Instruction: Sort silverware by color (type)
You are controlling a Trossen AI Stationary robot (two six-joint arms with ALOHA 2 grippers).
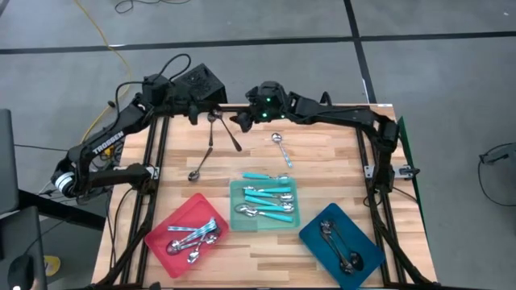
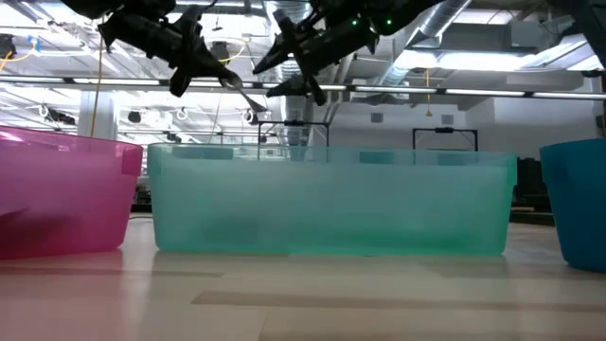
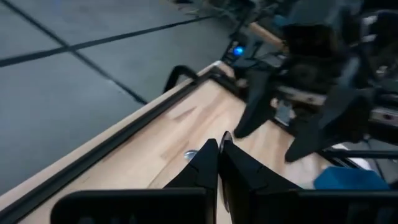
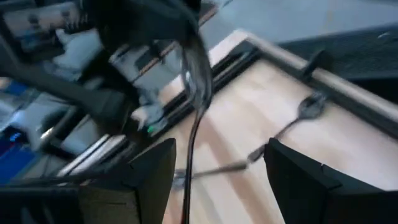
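Observation:
My left gripper (image 1: 201,113) is shut on a dark spoon (image 1: 230,135) above the table's far left part. The spoon's handle (image 4: 189,143) hangs down just short of the open fingers of my right gripper (image 4: 217,180). In the low view both grippers are high above the trays, with the spoon (image 2: 248,98) slanting down from the left gripper (image 2: 213,76) toward the right gripper (image 2: 267,80). A second spoon (image 1: 201,157) lies flat on the wood below them, and a silver spoon (image 1: 280,149) lies farther right. My left gripper pinches the dark spoon by its upper end (image 4: 186,78) between the two shut fingers (image 3: 208,163). The fingers come from the table's left, slanting a little down. The spoon hangs below them, handle down and tilted, clear of the table.
Three trays stand along the near side. The red tray (image 1: 165,224) holds silver spoons, the teal tray (image 1: 235,211) holds turquoise-handled spoons, and the blue tray (image 1: 316,242) holds dark spoons. Some spoons lie on the wood between the trays and the far edge. Black frame rails run along both sides.

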